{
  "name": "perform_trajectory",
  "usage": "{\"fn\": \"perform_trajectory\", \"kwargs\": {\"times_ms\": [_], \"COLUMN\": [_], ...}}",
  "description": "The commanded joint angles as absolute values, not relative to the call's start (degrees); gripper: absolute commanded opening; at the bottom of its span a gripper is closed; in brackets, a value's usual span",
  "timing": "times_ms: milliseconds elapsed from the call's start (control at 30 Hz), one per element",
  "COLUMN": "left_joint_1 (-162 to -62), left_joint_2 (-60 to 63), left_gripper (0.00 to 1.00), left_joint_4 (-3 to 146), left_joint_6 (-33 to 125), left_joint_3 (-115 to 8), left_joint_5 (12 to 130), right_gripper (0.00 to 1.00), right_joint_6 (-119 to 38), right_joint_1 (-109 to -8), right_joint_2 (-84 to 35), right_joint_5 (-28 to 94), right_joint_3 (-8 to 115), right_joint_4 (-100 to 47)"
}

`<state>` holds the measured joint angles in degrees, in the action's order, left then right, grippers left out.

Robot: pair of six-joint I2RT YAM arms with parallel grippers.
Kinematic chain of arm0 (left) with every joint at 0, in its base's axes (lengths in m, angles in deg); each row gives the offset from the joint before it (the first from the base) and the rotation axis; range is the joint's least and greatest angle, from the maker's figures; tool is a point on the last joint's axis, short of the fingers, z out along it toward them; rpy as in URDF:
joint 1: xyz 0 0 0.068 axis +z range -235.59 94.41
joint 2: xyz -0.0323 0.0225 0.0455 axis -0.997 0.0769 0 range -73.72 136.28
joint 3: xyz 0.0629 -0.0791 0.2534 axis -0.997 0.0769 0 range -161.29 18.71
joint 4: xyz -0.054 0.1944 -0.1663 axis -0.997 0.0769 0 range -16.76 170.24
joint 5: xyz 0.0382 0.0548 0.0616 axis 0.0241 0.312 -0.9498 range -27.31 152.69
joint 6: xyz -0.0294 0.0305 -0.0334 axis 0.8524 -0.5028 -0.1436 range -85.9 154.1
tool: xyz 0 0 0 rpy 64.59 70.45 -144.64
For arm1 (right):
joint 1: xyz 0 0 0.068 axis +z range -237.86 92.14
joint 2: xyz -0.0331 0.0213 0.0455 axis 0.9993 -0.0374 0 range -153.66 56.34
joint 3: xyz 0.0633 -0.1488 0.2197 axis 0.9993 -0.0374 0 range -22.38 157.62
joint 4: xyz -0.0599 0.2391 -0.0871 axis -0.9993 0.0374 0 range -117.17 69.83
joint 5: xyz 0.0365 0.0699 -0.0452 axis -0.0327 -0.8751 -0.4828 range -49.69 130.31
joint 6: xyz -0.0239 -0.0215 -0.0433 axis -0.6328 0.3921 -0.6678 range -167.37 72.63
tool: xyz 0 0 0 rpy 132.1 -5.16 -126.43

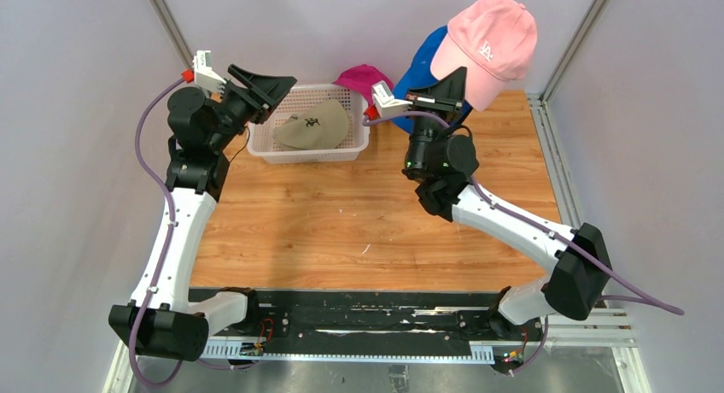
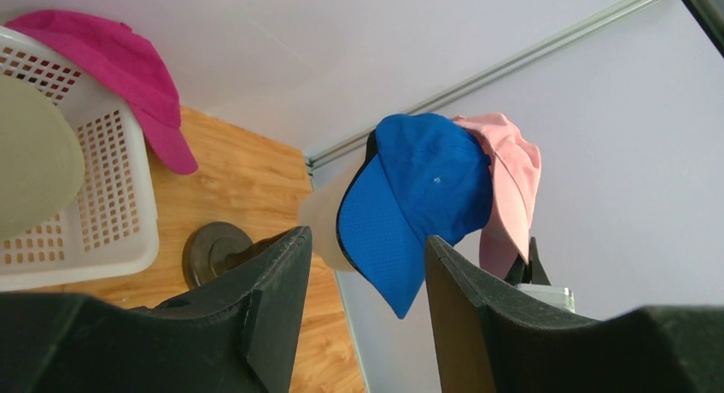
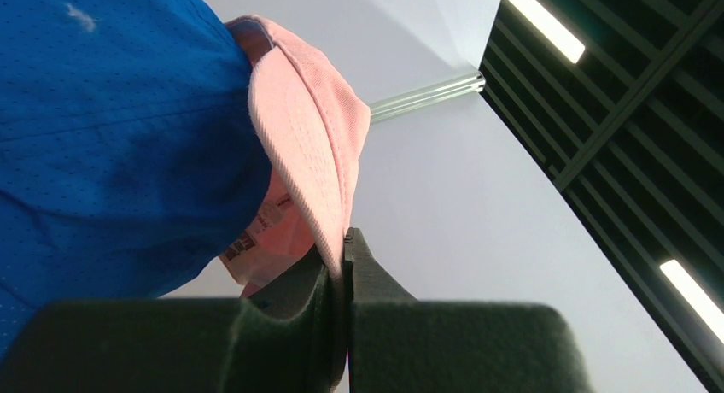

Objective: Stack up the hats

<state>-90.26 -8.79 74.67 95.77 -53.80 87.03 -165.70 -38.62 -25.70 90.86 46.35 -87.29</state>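
A: What are the right fingers (image 3: 376,282) doing?

B: They're clamping tight on the brim of the pink cap (image 1: 487,38) and holding it up against the blue cap (image 1: 424,64).

A: And where is the blue cap sitting?

B: It's sitting on the cream head (image 2: 320,226) near the far edge of the table (image 1: 341,214), right of the basket (image 1: 282,149), with its brim pointing down (the left wrist camera is also showing the head's dark stand (image 2: 213,248) resting on the wood).

A: Is the pink cap going fully over the blue one?

B: I can't tell. From above it's overlapping the blue cap's upper right side. From the left wrist it's hanging just behind it, touching.

A: What about the left fingers (image 2: 273,282)?

B: They're standing spread apart, grasping nothing, hovering by the basket's far left corner and pointing towards the head.

A: Where are the other caps lying?

B: The khaki cap (image 1: 314,126) is lying inside the basket with its dark logo facing up. The magenta cap (image 1: 363,77) is resting on the basket's far right corner, its brim hanging down outside the wall
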Motion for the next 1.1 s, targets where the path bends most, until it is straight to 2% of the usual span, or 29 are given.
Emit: {"fn": "perform_trajectory", "kwargs": {"times_ms": [0,533,1067], "left_joint_1": [-89.98,-89.96,-89.96], "left_joint_2": [-10.51,-11.25,-11.24], "left_gripper": [0.56,0.56,0.56], "left_joint_4": [74.29,73.25,73.32], "left_joint_6": [94.91,95.32,95.29], "left_joint_3": [-52.81,-51.15,-50.5], "left_joint_5": [87.3,87.91,87.75], "right_gripper": [0.01,0.01,0.01], "right_joint_6": [-180.21,-183.05,-179.33], "right_joint_1": [-37.69,-32.74,-32.4], "right_joint_2": [-26.35,-32.49,-30.37], "right_joint_5": [89.32,93.77,96.54], "right_joint_3": [47.78,53.75,49.21], "right_joint_4": [-85.9,-83.82,-81.19]}}
